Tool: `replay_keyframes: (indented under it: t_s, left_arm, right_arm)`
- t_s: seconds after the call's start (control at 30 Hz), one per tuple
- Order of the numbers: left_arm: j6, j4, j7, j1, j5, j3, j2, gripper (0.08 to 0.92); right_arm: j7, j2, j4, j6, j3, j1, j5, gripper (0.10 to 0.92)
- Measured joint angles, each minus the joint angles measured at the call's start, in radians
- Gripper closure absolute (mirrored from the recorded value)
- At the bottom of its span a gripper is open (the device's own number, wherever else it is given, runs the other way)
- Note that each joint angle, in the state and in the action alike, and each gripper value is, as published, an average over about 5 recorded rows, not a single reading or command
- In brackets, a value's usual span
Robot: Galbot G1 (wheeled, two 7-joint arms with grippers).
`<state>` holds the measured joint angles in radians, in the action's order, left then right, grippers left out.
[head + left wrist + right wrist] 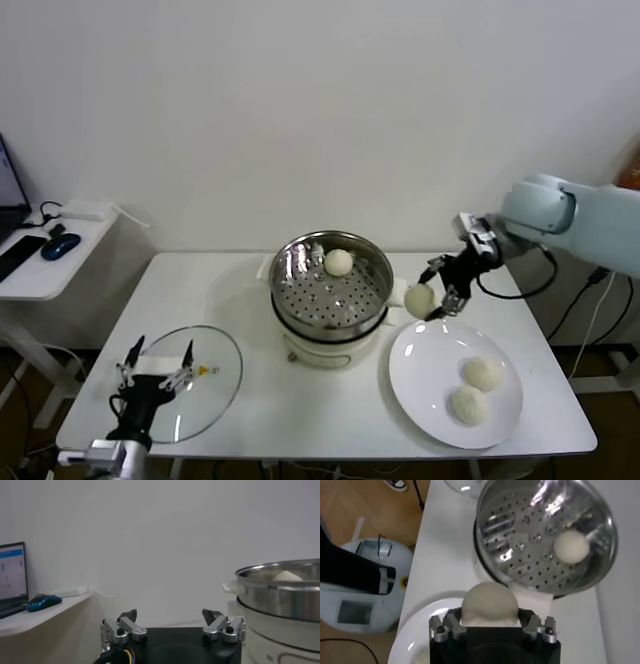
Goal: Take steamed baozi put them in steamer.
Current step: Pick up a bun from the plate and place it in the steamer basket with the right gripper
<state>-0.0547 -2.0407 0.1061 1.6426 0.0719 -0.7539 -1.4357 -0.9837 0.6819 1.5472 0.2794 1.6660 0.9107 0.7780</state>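
Observation:
The steel steamer point(345, 305) sits on its white pot base at the table's middle, with one off-white baozi point(338, 262) inside at the back. My right gripper point(430, 298) is shut on a second baozi point(419, 298) and holds it in the air just right of the steamer rim, above the plate's far edge. In the right wrist view the held baozi point(489, 604) sits between the jaws, with the steamer point(520, 560) and its baozi point(570, 547) beyond. Two baozi point(484, 373) point(468, 404) lie on the white plate point(425, 375). My left gripper point(157, 367) is open and parked over the glass lid.
The round glass lid point(215, 385) lies on the table's front left. A side table point(40, 275) at the far left carries a keyboard and a mouse. In the left wrist view the steamer point(280, 592) stands to one side and a laptop screen point(11, 572) to the other.

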Motion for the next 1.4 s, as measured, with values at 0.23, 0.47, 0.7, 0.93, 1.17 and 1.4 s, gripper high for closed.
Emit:
replay_keyframes:
  t_s: [0.23,0.47,0.7,0.93,1.17,1.4]
  left_arm:
    - [0.010,-0.011,0.000,-0.014,-0.004,0.004,-0.002,0.177]
    - [0.013,-0.020,0.001,-0.016,-0.003,-0.003,0.000,0.177]
    - [0.013,-0.023,0.006,-0.021,-0.005,-0.005,0.000,0.177]
    - [0.014,-0.027,0.007,-0.023,-0.007,-0.006,-0.004,0.177]
    - [0.014,-0.029,0.007,-0.024,-0.005,-0.012,-0.005,0.177]
    - [0.014,-0.028,0.007,-0.020,-0.005,-0.014,-0.007,0.177]
  right_arm:
    - [0.000,0.129,-0.075,0.006,0.011,0.038,0.072,0.296]
    - [-0.003,0.282,-0.197,0.007,-0.006,0.012,0.099,0.302]
    - [-0.004,0.441,-0.344,0.010,-0.031,-0.056,0.103,0.297]
    - [-0.002,0.576,-0.479,0.016,-0.062,-0.145,0.092,0.296]
    - [0.001,0.676,-0.579,0.016,-0.094,-0.231,0.070,0.296]
    - [0.000,0.729,-0.659,0.010,-0.118,-0.299,0.037,0.299]
